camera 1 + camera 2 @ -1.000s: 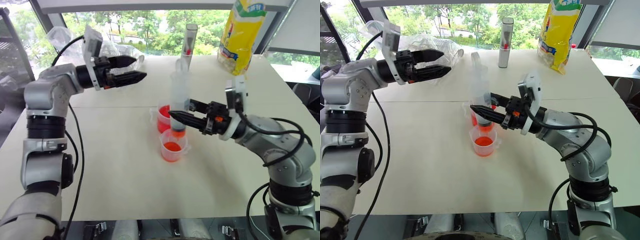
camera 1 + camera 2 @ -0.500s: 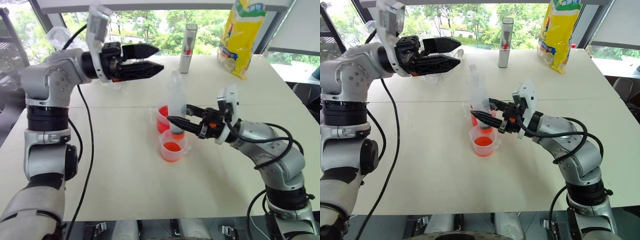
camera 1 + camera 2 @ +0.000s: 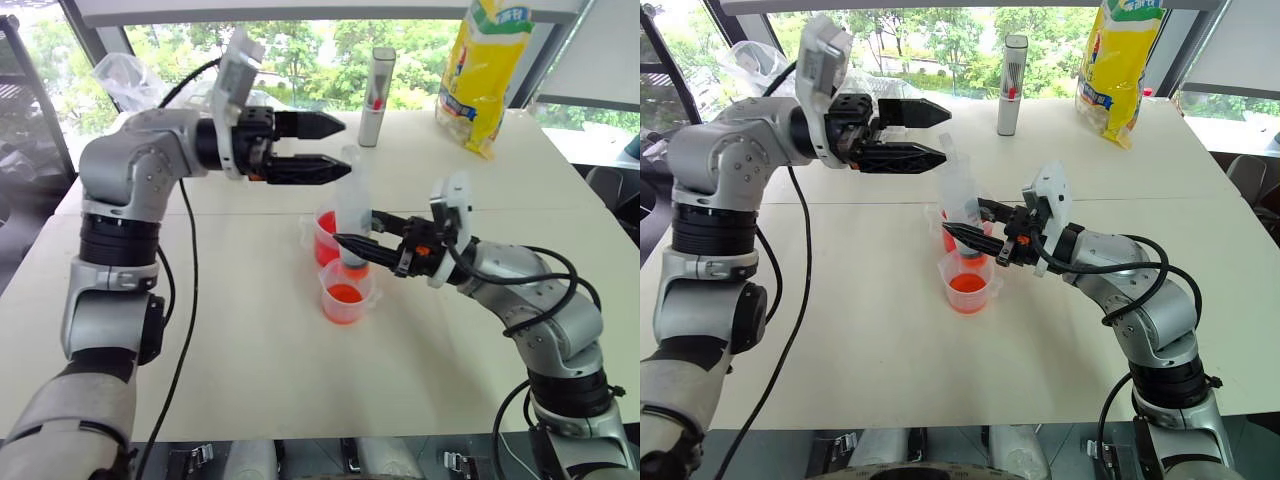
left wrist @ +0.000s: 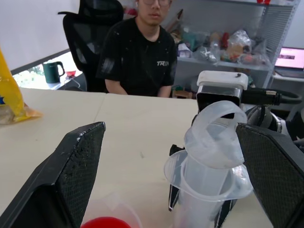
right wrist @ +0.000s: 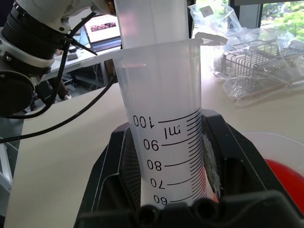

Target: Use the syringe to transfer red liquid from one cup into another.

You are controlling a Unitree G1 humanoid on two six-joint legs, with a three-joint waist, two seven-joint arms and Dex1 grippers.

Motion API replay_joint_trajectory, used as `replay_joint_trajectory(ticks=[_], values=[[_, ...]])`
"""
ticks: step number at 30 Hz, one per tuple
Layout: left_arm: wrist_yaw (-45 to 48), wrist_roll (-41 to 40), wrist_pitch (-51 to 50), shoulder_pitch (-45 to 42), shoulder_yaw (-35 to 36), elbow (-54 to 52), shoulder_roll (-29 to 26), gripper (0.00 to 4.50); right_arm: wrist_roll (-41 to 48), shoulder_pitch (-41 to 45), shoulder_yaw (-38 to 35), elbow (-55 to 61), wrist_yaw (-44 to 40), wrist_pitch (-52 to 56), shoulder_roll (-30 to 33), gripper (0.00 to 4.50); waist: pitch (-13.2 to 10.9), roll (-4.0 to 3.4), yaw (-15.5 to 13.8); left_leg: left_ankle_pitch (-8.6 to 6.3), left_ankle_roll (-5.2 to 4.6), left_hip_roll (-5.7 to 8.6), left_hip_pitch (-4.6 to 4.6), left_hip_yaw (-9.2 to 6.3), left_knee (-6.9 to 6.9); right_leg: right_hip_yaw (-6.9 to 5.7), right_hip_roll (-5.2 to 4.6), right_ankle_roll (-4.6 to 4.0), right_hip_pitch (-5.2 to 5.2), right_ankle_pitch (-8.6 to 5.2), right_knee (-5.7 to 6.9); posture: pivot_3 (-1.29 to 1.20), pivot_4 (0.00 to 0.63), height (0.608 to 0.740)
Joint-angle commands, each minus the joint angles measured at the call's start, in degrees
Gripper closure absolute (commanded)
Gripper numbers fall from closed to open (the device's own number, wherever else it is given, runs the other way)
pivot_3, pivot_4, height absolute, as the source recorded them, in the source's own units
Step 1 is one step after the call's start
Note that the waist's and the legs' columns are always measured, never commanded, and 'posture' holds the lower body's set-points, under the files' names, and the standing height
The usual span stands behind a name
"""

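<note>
The syringe [image 3: 352, 215] stands upright near the middle of the table [image 3: 250, 360], with its long axis vertical and its orange tip pointing down into the near cup [image 3: 345, 292]. This small cup holds orange-red liquid [image 3: 344, 294]. The other cup, showing pinkish red, stands just behind it, toward the far edge of the table.

The right gripper [image 3: 352, 243] comes in level from the right edge side and pinches the lower barrel of the syringe between its two black fingers. In the right wrist view the printed scale marks sit between the pressed pads.

The left gripper [image 3: 335, 148] is level and points across from the left side, with its jaws spread wide, the fingers side by side. It hovers at the height of the white plunger [image 4: 216, 135], which is at the top of the syringe. In the left wrist view the plunger head lies between the two open fingers [image 4: 76, 164], closer to one of them, but not touching either.

I judge that the coming move belongs to the left arm, because it is the one near the plunger. It needs to close on the plunger head and work it along the vertical axis while the right gripper keeps the barrel steady over the cup.
</note>
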State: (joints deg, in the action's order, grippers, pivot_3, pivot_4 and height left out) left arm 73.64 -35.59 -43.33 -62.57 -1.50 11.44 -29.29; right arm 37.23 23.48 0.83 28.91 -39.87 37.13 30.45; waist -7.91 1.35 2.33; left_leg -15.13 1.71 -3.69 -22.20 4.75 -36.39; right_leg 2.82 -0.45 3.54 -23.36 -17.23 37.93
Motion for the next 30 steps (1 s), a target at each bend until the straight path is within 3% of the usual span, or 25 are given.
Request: replay_joint_trajectory(ticks=[1,8,9,11,18,19,30], values=[[0.2,0.8,2.1,-1.7,-0.1,0.9,0.7,0.03,0.6,0.7,-0.9,1.7,-0.1,-1.0,0.0,3.12,0.0,0.00,0.0,0.00,0.00,0.00,0.00,0.00,0.00,0.00,0.00,0.00,0.00,0.00,0.00,0.00,0.150,0.740],[0.4,2.2,4.2,-2.3,-0.9,2.7,2.9,0.03,0.8,0.9,-1.0,2.0,0.1,-0.8,0.0,3.12,0.0,0.00,-0.1,0.00,0.00,0.00,0.00,0.00,0.00,0.00,0.01,0.00,0.00,0.00,-0.01,0.00,0.150,0.740],[0.2,2.2,4.3,-2.4,-0.9,2.7,3.4,0.26,0.8,1.0,-1.0,2.0,0.1,-0.8,0.0,3.12,0.0,0.00,0.0,0.00,0.00,0.00,0.00,-0.01,0.00,0.00,0.01,0.00,0.00,0.00,-0.01,0.00,0.150,0.740],[0.1,2.0,4.3,-2.5,-1.2,2.2,4.3,0.76,0.7,1.0,-0.9,1.9,-0.1,-0.8,0.0,3.12,0.0,0.00,-0.1,0.00,0.00,0.01,0.00,-0.01,0.00,0.00,0.01,0.00,0.01,0.00,-0.02,0.00,0.150,0.740],[0.6,1.0,2.8,-0.8,-2.2,-0.9,5.5,4.25,0.5,1.5,-0.7,1.2,-0.4,-0.9,0.1,3.12,0.0,0.00,0.1,0.00,0.00,0.00,-0.01,-0.02,0.01,0.00,0.02,0.00,0.00,0.00,-0.02,0.00,0.150,0.740],[0.7,0.8,2.4,-0.5,-2.2,-1.4,5.5,4.41,0.6,1.5,-0.8,1.3,-0.4,-0.8,0.1,3.12,0.0,0.00,0.1,0.00,0.00,0.00,0.00,-0.02,0.01,0.00,0.02,0.00,0.00,0.00,-0.01,0.00,0.150,0.740],[0.6,0.6,0.7,0.4,-3.0,-3.6,5.1,4.41,2.7,2.8,-1.4,1.8,0.0,0.8,-0.3,3.12,0.0,-0.01,0.0,0.00,0.00,0.00,-0.01,-0.02,0.01,0.00,0.02,0.00,0.01,0.00,-0.02,0.00,0.150,0.740]])
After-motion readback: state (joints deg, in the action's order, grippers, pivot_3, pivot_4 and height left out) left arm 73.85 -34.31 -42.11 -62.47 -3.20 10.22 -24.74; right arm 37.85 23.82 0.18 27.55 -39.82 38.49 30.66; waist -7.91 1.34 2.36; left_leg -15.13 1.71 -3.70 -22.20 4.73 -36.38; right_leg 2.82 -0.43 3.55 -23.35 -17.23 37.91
